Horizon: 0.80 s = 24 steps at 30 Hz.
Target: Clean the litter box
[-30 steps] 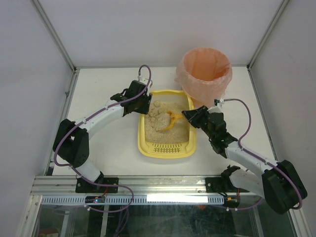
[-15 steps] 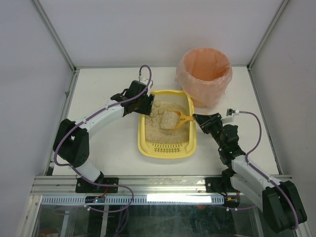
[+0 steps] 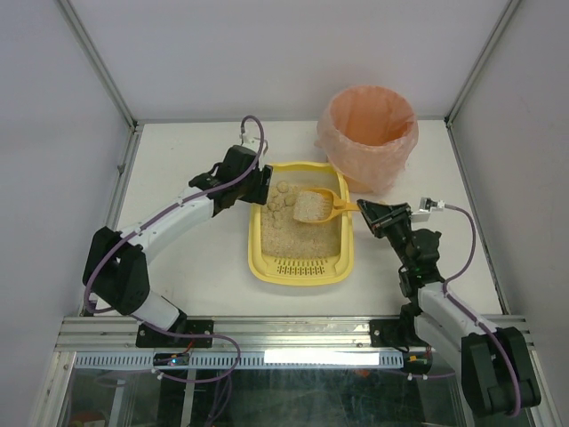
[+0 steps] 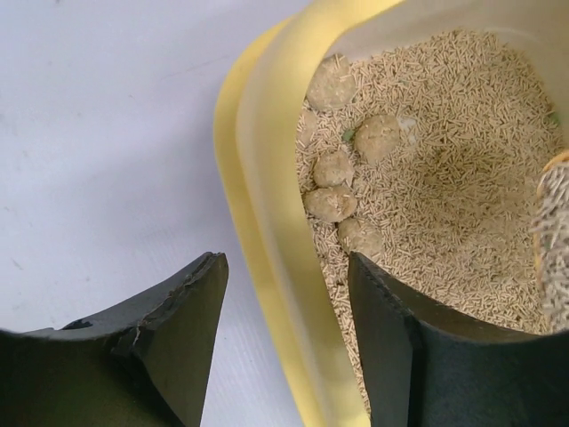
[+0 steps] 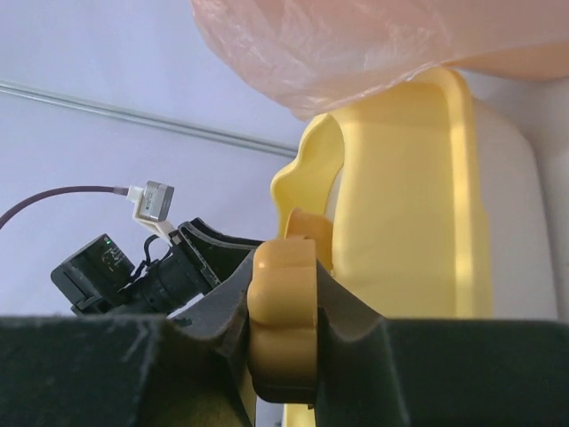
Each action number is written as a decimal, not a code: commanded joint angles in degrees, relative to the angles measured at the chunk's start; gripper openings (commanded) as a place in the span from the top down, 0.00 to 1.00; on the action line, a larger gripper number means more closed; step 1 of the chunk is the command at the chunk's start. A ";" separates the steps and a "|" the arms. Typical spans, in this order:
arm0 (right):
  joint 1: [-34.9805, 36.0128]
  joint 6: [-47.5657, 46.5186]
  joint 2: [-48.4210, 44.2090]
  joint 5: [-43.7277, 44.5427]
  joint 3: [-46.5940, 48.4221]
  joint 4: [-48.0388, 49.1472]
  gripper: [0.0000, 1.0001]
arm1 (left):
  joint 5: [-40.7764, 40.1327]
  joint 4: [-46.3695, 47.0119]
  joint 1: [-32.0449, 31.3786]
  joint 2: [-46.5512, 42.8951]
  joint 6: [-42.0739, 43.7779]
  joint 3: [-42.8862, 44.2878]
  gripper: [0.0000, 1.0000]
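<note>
The pale-yellow litter box (image 3: 255, 258) lies mid-table, its slotted grate (image 3: 299, 265) at the near end and beige litter (image 3: 293, 238) inside. Several round clumps (image 3: 279, 203) lie by its far left wall and also show in the left wrist view (image 4: 332, 169). My left gripper (image 3: 259, 187) is open, its fingers above the box's left wall (image 4: 267, 160), one finger outside and one over the litter. My right gripper (image 3: 366, 212) is shut on the handle (image 5: 284, 311) of the orange scoop (image 3: 313, 206), which is heaped with litter and held above the box's far right part.
The round bin with the pink-orange bag (image 3: 368, 132) stands just beyond the box's far right corner; its bag (image 5: 356, 44) hangs over the box's outer wall (image 5: 400, 205) in the right wrist view. White walls and metal posts enclose the table.
My right gripper drew back to the right and raised the scoop out of the litter, now loaded. My left gripper shifted slightly along the box's left wall.
</note>
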 commanded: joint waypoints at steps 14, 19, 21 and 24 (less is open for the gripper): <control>-2.61 6.27 8.40 -9.47 1.73 19.17 1.00 | -5.48 4.66 -0.39 -5.65 0.06 -1.95 0.41; -4.28 5.73 5.00 -7.68 1.48 12.80 1.00 | -4.47 4.75 -0.35 -5.72 0.01 -2.09 0.41; -2.98 4.77 6.04 -9.26 2.50 14.99 1.00 | -4.13 4.91 -0.39 -5.65 0.06 -2.05 0.41; -7.09 8.47 3.63 -5.56 -0.49 11.43 1.00 | -3.80 4.86 -0.39 -5.13 0.07 -1.65 0.41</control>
